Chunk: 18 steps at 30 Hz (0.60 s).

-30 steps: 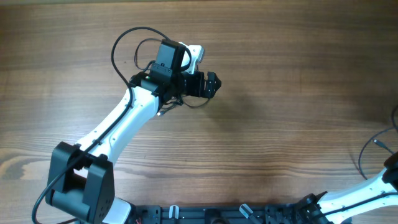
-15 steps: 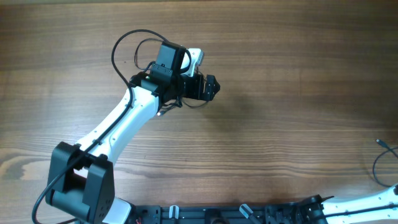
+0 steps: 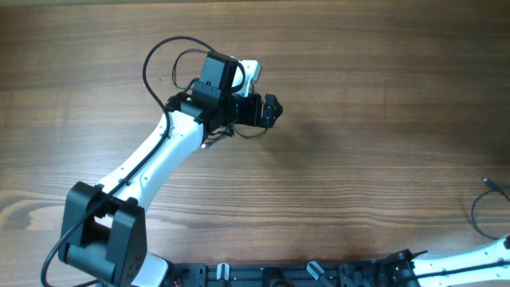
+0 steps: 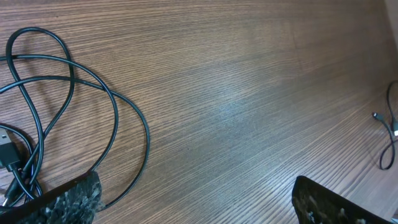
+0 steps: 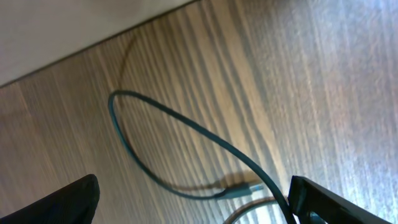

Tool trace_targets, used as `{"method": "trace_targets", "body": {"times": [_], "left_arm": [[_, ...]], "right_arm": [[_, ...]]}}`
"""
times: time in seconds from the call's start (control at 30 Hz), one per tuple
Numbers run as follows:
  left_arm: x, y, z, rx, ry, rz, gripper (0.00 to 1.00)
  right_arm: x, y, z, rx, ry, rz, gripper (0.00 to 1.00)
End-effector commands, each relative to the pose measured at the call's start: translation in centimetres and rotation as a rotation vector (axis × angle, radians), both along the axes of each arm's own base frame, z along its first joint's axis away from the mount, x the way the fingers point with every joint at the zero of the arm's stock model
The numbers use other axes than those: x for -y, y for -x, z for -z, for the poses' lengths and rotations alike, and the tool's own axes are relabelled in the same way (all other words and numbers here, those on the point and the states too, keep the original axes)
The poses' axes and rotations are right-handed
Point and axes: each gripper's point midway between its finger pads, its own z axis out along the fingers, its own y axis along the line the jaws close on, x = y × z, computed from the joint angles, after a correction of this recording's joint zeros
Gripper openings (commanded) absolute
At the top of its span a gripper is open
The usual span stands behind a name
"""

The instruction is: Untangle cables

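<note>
On the tabletop [image 3: 358, 96], the left arm [image 3: 151, 159] reaches from the lower left corner of the overhead frame to the upper left of centre. Overlapping cable loops [image 4: 148, 140] lie just beside the left end effector [image 3: 273, 108], at the left of its wrist view. A single cable [image 3: 487, 182] lies well apart at the far right edge, above the right arm [image 3: 470, 257] in the lower right corner.

A wood-grain table [image 3: 382, 96] — pale surface [image 5: 62, 31] beyond its edge
</note>
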Motion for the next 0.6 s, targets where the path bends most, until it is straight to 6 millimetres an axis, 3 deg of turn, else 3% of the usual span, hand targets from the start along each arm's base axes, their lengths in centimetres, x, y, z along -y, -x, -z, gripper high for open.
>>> {"method": "trace_targets", "body": {"times": [0.0,0.17,0.27,0.4,0.57], "left_arm": [[0.4,0.0,-0.2,0.0,0.016,0.01,1.0],[0.5,-0.1,-0.3,0.01,0.018,0.012,1.0],[0.5,-0.2,-0.3,0.011,0.019,0.012,1.0],[0.5,-0.2,-0.3,0.011,0.019,0.012,1.0],[0.5,-0.2,-0.3,0.011,0.019,0.012,1.0]], "right_arm": [[-0.7,-3.3,-1.0,0.064,0.005,-0.069,1.0],[-2.9,-8.7,-3.8,0.083,0.092,-0.243,0.99],[-4.1,-10.7,-4.0,0.029,0.127,-0.315,1.0],[-5.6,-12.1,-4.9,-0.035,0.171,-0.356,1.0],[-6.4,-11.3,-10.6,-0.103,0.34,-0.324,1.0]]}}
